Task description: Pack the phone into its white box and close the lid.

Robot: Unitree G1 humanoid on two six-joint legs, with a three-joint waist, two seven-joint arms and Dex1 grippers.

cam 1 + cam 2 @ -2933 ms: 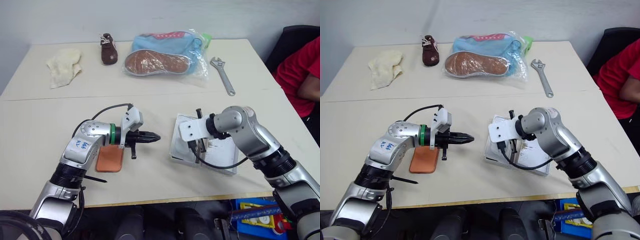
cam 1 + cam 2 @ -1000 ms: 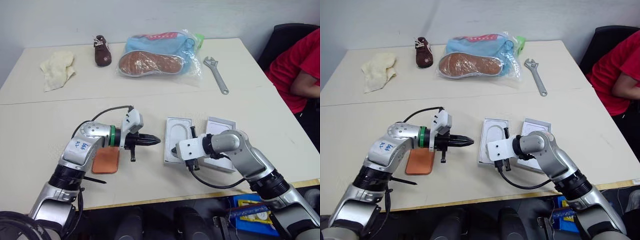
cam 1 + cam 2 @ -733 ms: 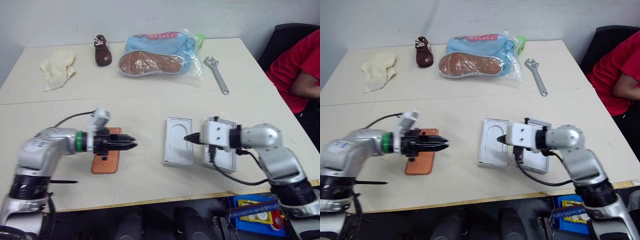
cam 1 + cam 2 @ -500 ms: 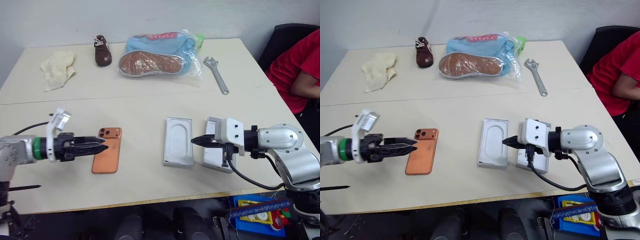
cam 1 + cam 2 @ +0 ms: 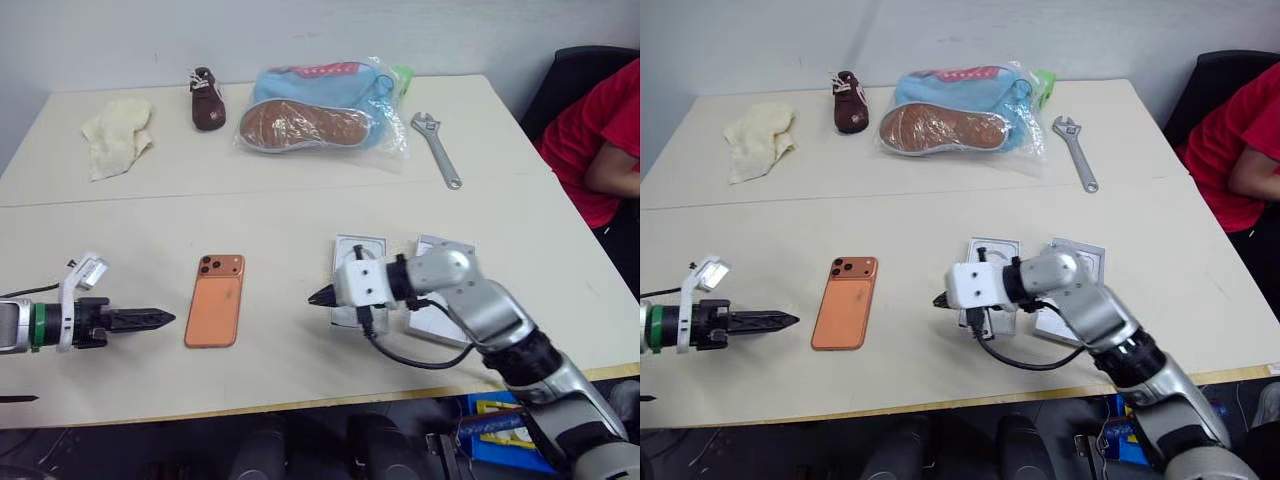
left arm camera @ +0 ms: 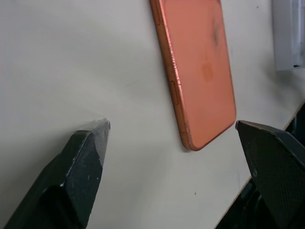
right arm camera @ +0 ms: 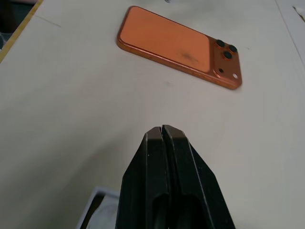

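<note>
Left gripper (image 5: 160, 319) hovers low over the table (image 5: 280, 215) just to the robot's left of the phone (image 5: 215, 299), its two fingers spread wide and empty; in the left wrist view the phone's long edge lies ahead between the two black fingers (image 6: 81, 162), which suggests it is lined up to take the phone across its width. That phone lies flat, back up, camera block toward the far end, with bare table all around it, so nothing blocks a pinch. Right gripper (image 5: 939, 299) is pressed fully shut and holds nothing, pointing toward the phone from its other side, probably ready to steady or nudge it. Behind the right arm lie the white box parts (image 5: 352, 246) and (image 5: 447, 248), side by side and uncovered, well apart from the phone, so packing has not begun.
</note>
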